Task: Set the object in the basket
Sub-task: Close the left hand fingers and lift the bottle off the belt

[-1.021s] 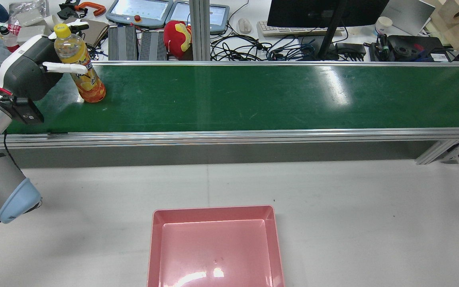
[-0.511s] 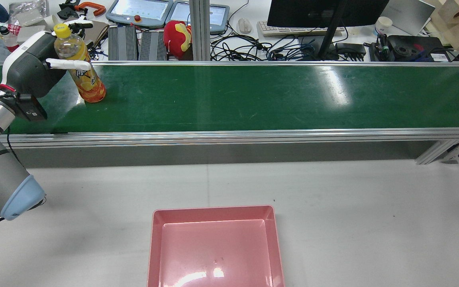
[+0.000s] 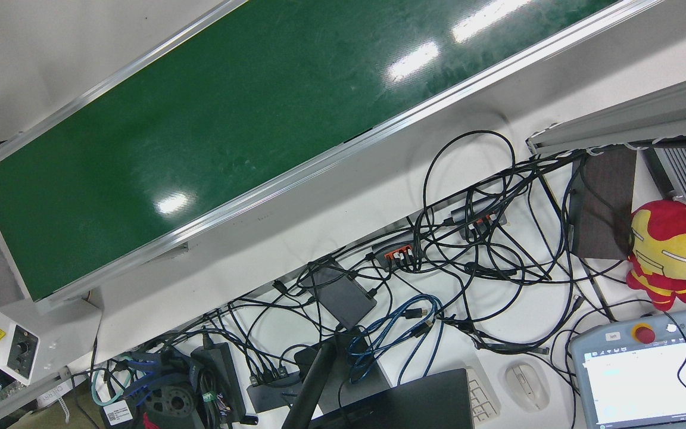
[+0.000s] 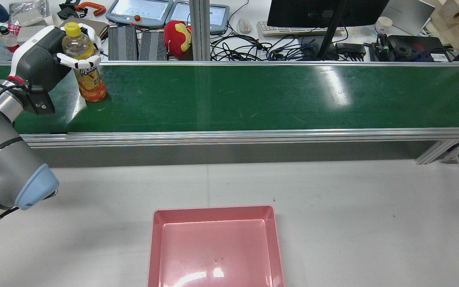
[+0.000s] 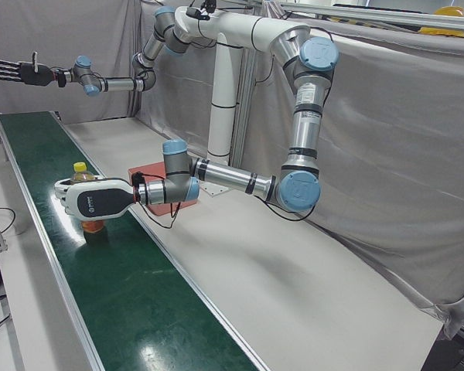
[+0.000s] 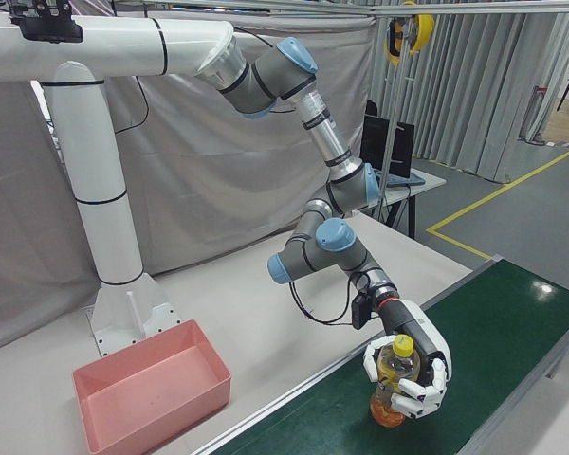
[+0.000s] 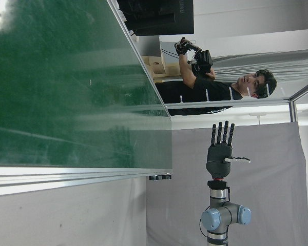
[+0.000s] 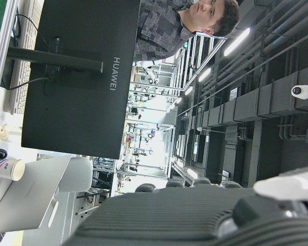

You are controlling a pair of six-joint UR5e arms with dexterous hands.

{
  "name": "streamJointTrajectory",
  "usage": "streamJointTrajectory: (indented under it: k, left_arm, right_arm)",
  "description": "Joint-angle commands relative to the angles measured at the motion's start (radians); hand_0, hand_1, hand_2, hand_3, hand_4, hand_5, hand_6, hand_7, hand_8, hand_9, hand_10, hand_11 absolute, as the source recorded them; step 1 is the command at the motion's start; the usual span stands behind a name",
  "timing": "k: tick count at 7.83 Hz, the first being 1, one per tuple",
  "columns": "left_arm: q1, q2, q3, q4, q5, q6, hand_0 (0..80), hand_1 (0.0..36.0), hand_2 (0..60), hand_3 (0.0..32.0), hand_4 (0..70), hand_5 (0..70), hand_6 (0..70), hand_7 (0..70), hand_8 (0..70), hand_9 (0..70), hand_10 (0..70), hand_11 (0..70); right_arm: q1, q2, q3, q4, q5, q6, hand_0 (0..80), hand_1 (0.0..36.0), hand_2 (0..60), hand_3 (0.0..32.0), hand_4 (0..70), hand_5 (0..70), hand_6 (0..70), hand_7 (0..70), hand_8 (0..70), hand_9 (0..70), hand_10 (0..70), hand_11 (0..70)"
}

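Observation:
An orange-drink bottle [image 4: 89, 81] with a yellow cap stands slightly tipped at the left end of the green conveyor belt [image 4: 253, 95]. My left hand [image 4: 40, 59] is beside it, and its white fingers [image 4: 79, 60] are wrapped round the bottle's upper part. The right-front view shows the hand [image 6: 415, 365] closed round the bottle [image 6: 385, 408]. It also shows in the left-front view [image 5: 93, 199]. My right hand [image 5: 19, 71] is raised high and far off, open, fingers spread, and also shows in the left hand view [image 7: 220, 148]. The pink basket [image 4: 213, 211] sits on the white table, near side.
Behind the belt lie cables [image 4: 253, 48], a monitor [image 4: 325, 12], teach pendants [image 4: 140, 10] and a red plush toy [image 4: 177, 38]. The belt's aluminium rail [image 4: 229, 135] runs between the belt and the white table [image 4: 353, 207]. A person [image 7: 215, 89] stands beyond the belt's far end.
My left hand was already beside the bottle and its fingers have closed round it. The bottle, upright before, now leans slightly to the right.

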Motion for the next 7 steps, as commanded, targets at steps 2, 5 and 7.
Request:
streamJointTrajectory:
  k: [2, 5, 7]
  left_arm:
    - [0.0, -0.044, -0.051, 0.062, 0.018, -0.004, 57.4, 31.7, 60.0, 0.0, 70.0, 70.0, 70.0, 70.0, 70.0, 70.0, 70.0, 70.0]
    - [0.055, -0.058, -0.214, 0.165, 0.115, 0.003, 56.9, 33.5, 60.0, 0.0, 70.0, 70.0, 70.0, 70.0, 70.0, 70.0, 70.0, 70.0]
    - [0.139, -0.058, -0.287, 0.193, 0.15, 0.003, 56.1, 32.9, 60.0, 0.0, 70.0, 70.0, 70.0, 70.0, 70.0, 70.0, 69.8, 70.0]
  right_arm:
    - [0.0, 0.0, 0.002, 0.0, 0.0, 0.0, 0.0, 0.0, 0.0, 0.0, 0.0, 0.0, 0.0, 0.0, 0.0, 0.0, 0.0, 0.0]
    - [0.0, 0.0, 0.002, 0.0, 0.0, 0.0, 0.0, 0.0, 0.0, 0.0, 0.0, 0.0, 0.0, 0.0, 0.0, 0.0, 0.0, 0.0]
    - [0.0, 0.0, 0.0, 0.0, 0.0, 0.0, 0.0, 0.0, 0.0, 0.0, 0.0, 0.0, 0.0, 0.0, 0.0, 0.0, 0.0, 0.0]
